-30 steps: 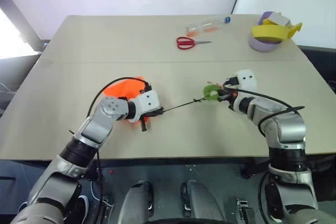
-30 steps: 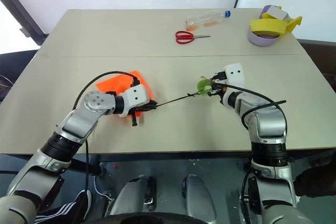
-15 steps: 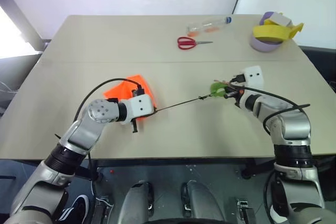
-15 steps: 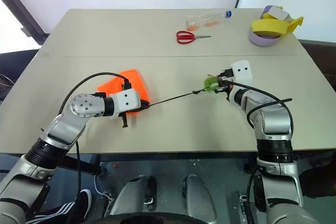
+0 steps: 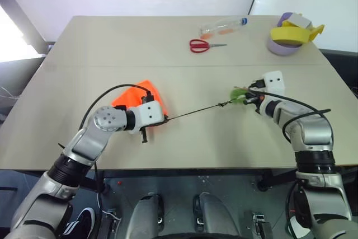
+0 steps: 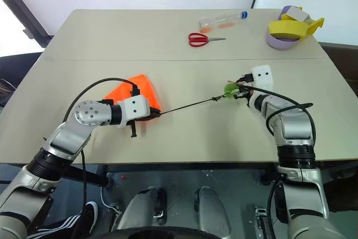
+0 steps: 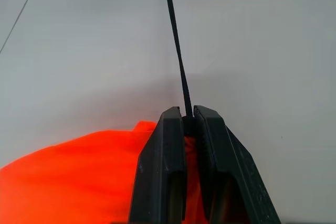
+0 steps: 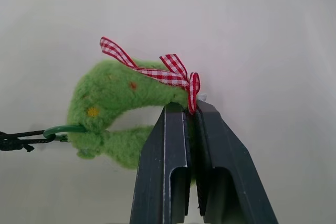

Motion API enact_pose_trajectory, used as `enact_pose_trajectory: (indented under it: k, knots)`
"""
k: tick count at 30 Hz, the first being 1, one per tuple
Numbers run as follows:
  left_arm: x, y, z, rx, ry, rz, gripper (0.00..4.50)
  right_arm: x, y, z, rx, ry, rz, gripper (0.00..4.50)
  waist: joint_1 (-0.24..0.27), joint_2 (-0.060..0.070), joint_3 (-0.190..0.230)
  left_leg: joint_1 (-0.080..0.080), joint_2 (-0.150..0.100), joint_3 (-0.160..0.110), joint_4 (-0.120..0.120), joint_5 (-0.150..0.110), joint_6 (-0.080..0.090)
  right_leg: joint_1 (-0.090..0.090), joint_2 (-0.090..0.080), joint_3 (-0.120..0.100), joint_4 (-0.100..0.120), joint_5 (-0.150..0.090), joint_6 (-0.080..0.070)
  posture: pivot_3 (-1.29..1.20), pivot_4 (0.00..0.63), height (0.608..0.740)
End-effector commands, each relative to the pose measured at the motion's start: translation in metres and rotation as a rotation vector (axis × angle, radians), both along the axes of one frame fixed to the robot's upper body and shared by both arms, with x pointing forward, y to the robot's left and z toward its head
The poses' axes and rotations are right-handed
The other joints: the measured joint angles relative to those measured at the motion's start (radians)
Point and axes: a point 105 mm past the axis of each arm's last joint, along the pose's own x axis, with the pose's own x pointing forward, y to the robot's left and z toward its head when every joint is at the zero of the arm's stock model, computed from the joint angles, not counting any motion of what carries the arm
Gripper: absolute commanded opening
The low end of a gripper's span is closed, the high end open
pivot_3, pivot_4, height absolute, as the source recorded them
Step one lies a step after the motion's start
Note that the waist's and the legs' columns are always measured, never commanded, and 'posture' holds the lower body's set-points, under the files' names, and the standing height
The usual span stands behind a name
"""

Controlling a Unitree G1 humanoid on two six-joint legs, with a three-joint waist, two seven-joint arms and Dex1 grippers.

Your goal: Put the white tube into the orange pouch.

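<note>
The orange pouch [image 5: 137, 94] lies flat on the table at the left. My left gripper [image 5: 163, 119] is shut on its mouth, and in the left wrist view the fingers [image 7: 170, 150] pinch orange fabric [image 7: 79, 182] where the dark cord [image 7: 176, 40] leaves it. The cord [image 5: 196, 112] runs taut across the table to the green tassel [image 5: 239, 93], a fuzzy green charm [image 8: 113, 98] with a red checked bow. My right gripper [image 5: 250, 98] is shut on that tassel. The white tube is out of view.
Red-handled scissors [image 5: 202, 45] and a clear bottle with a blue cap [image 5: 222, 26] lie at the far side. Purple and yellow tape rolls [image 5: 291, 36] sit at the far right corner. A seam crosses the table [image 5: 84, 43] behind the pouch.
My right gripper has drawn the tassel a little to the right, and the cord now lies longer and straighter. The pouch still shows beside my left arm.
</note>
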Motion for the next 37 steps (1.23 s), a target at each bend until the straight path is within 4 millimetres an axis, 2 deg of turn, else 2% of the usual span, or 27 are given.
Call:
enact_pose_trajectory:
  k: [1, 3, 5, 8, 9, 12, 15, 17, 24, 32, 37]
  knots:
    - [0.003, 0.012, 0.006, -0.088, 0.052, 0.071, 0.86, -0.006, -0.001, 0.020, -0.019, -0.069, 0.047, 0.72, -0.001, 0.000, 0.000, 0.000, 0.000, 0.000, 0.000, 0.000, 0.000, 0.000, 0.000, 0.000, 0.000, 0.000, 0.000, 0.00, 0.150, 0.740]
    - [0.005, 0.010, 0.014, -0.135, 0.007, 0.072, 1.71, -0.008, 0.004, 0.021, 0.004, -0.071, 0.065, 1.55, -0.001, 0.000, 0.000, 0.000, 0.000, 0.000, 0.000, 0.000, 0.000, 0.000, 0.000, 0.000, 0.000, 0.000, 0.000, 0.00, 0.150, 0.740]
    - [0.006, 0.007, 0.028, -0.230, -0.001, 0.078, 2.70, -0.008, 0.006, 0.026, 0.014, -0.092, 0.085, 2.56, -0.002, 0.000, 0.000, 0.000, 0.000, 0.000, 0.000, 0.000, 0.000, 0.000, 0.000, 0.000, 0.000, 0.000, 0.000, 0.00, 0.150, 0.740]
    - [-0.003, 0.007, 0.051, -0.378, 0.024, 0.037, 4.14, -0.014, 0.017, 0.039, 0.028, -0.157, 0.193, 4.02, -0.001, 0.000, 0.000, 0.000, 0.000, 0.000, 0.000, 0.000, 0.000, 0.000, 0.000, 0.000, 0.000, 0.000, 0.000, 0.00, 0.150, 0.740]
    - [-0.007, 0.011, 0.057, -0.411, 0.020, 0.033, 4.49, -0.018, 0.020, 0.046, 0.028, -0.188, 0.239, 4.46, -0.002, 0.000, 0.000, 0.000, 0.000, 0.000, 0.000, 0.000, 0.000, 0.000, 0.000, 0.000, 0.000, 0.000, 0.000, 0.00, 0.150, 0.740]
    - [-0.014, 0.022, 0.069, -0.509, 0.033, 0.052, 4.49, -0.041, 0.036, 0.060, 0.103, -0.228, 0.435, 4.46, 0.000, 0.000, 0.000, 0.000, 0.000, 0.000, 0.000, 0.000, 0.000, 0.000, 0.000, 0.000, 0.000, 0.000, 0.000, 0.00, 0.150, 0.740]
    - [-0.019, 0.037, 0.068, -0.588, 0.101, 0.127, 4.49, -0.075, 0.046, 0.054, 0.081, -0.210, 0.629, 4.46, 0.003, 0.000, 0.000, 0.000, 0.000, -0.001, 0.000, 0.000, 0.001, 0.001, 0.000, 0.000, 0.000, 0.000, 0.001, 0.00, 0.150, 0.740]
    - [-0.020, 0.050, 0.064, -0.603, 0.114, 0.190, 4.49, -0.087, 0.043, 0.048, 0.054, -0.201, 0.671, 4.46, 0.002, 0.000, 0.000, 0.000, 0.000, -0.002, 0.000, -0.001, 0.001, 0.002, 0.000, -0.001, -0.001, 0.000, 0.001, 0.00, 0.150, 0.740]
    - [-0.007, 0.119, 0.051, -0.668, 0.053, 0.511, 4.49, -0.120, 0.048, 0.034, 0.036, -0.171, 0.816, 4.46, 0.000, -0.001, 0.001, 0.004, 0.000, -0.001, 0.001, 0.000, 0.002, 0.005, -0.001, 0.000, -0.002, 0.001, -0.005, 0.00, 0.150, 0.740]
    - [0.001, 0.179, 0.035, -0.740, -0.028, 0.769, 4.49, -0.119, 0.056, 0.011, -0.040, -0.149, 0.855, 4.46, 0.002, -0.002, 0.001, 0.008, 0.001, -0.002, 0.000, 0.000, 0.001, 0.010, -0.004, 0.000, -0.008, 0.002, -0.010, 0.00, 0.150, 0.740]
    - [0.006, 0.186, 0.033, -0.743, -0.049, 0.806, 4.49, -0.115, 0.058, 0.010, -0.045, -0.158, 0.853, 4.46, 0.003, -0.002, 0.001, 0.001, 0.001, -0.002, -0.001, -0.002, -0.001, 0.005, -0.006, 0.000, -0.012, 0.002, -0.010, 0.00, 0.150, 0.740]
